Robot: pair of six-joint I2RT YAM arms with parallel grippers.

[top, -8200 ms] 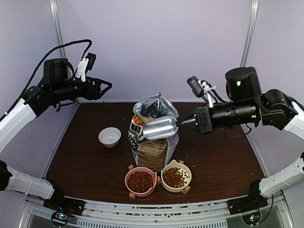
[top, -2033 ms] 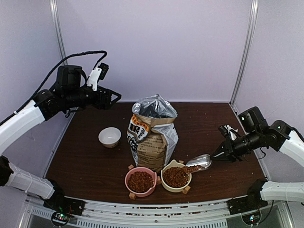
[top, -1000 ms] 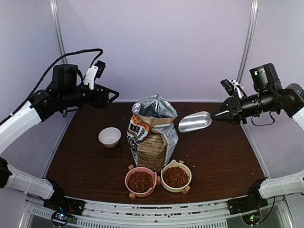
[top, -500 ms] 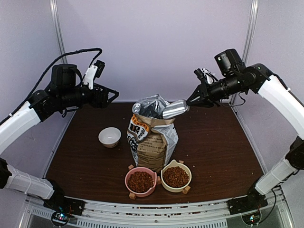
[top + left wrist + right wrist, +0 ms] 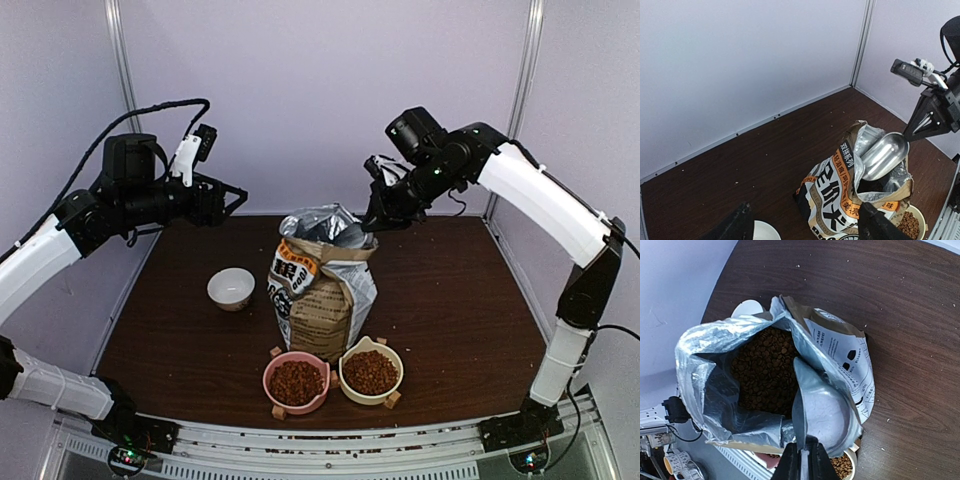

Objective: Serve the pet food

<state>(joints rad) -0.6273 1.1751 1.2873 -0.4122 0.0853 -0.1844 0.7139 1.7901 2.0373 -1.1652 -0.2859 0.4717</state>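
One scoop (image 5: pixel 822 412) sits within the bag (image 5: pixel 840 347) rim above pet food (image 5: pixel 765 372) — right fingers (image 5: pixel 789 467) clamp it, left fingers (image 5: pixel 877 227) spread.

Top external looked down from above and behind the arm bases, whole bench (image 5: pixel 460 300) in frame. Left wrist looked obliquely down from well off, toward the far wall. Right wrist looked steeply down, close, over the open bag (image 5: pixel 840 355). All three views shared bag and scoop (image 5: pixel 822 410).
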